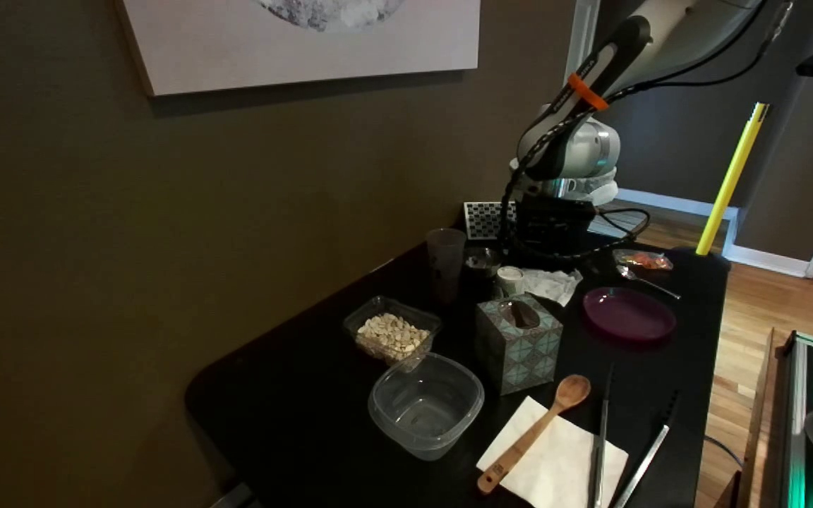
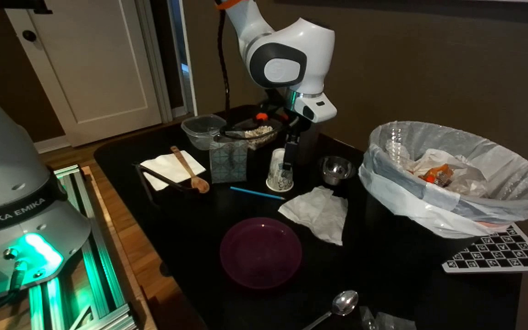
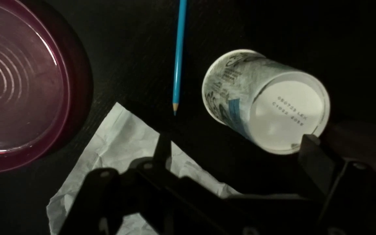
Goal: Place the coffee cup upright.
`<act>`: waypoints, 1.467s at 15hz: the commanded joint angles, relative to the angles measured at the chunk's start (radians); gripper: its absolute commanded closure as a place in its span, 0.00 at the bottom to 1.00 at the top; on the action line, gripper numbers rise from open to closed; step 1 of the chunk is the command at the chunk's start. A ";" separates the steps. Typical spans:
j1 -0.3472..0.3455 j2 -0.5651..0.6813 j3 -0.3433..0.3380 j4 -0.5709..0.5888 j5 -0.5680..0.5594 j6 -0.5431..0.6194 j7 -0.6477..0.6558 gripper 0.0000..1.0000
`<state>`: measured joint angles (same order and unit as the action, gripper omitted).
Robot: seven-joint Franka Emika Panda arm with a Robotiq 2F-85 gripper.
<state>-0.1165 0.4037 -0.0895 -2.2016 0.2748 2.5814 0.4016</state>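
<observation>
The coffee cup (image 2: 275,176) is a white paper cup with dark printed script. It stands upside down on the black table, mouth down and base up. The wrist view shows the white base of the cup (image 3: 287,114) with stamped print and a blue patch on its side. In an exterior view the cup (image 1: 510,275) is partly hidden behind the tissue box. My gripper (image 3: 237,143) is open and empty, its fingers wide apart. One fingertip overlaps the base's edge in the wrist view; contact cannot be told. In an exterior view the gripper (image 2: 290,153) hangs close beside the cup.
A tissue box (image 2: 228,162), a blue pencil (image 2: 257,193), a crumpled napkin (image 2: 314,213) and a metal bowl (image 2: 336,170) surround the cup. A tall tumbler (image 1: 445,261) stands near the wall. A purple plate (image 2: 261,252) and a lined bin (image 2: 429,220) are nearby.
</observation>
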 commanded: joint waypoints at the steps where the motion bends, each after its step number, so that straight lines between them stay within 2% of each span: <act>1: 0.016 0.064 0.002 0.078 0.025 -0.043 0.017 0.00; 4: 0.018 0.093 0.013 0.125 0.035 -0.075 0.010 0.00; 10: 0.024 0.139 0.009 0.207 0.031 -0.210 0.022 0.00; 14: 0.027 0.153 0.010 0.222 0.036 -0.198 0.020 0.00; 17: 0.029 0.156 0.010 0.225 0.036 -0.197 0.021 0.09; 20: 0.037 0.147 0.005 0.217 0.027 -0.196 0.029 0.26; 21: 0.038 0.143 0.004 0.214 0.026 -0.198 0.029 0.37; 22: 0.042 0.137 0.002 0.206 0.020 -0.192 0.028 0.42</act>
<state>-0.0910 0.5438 -0.0753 -1.9935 0.2913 2.3973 0.4147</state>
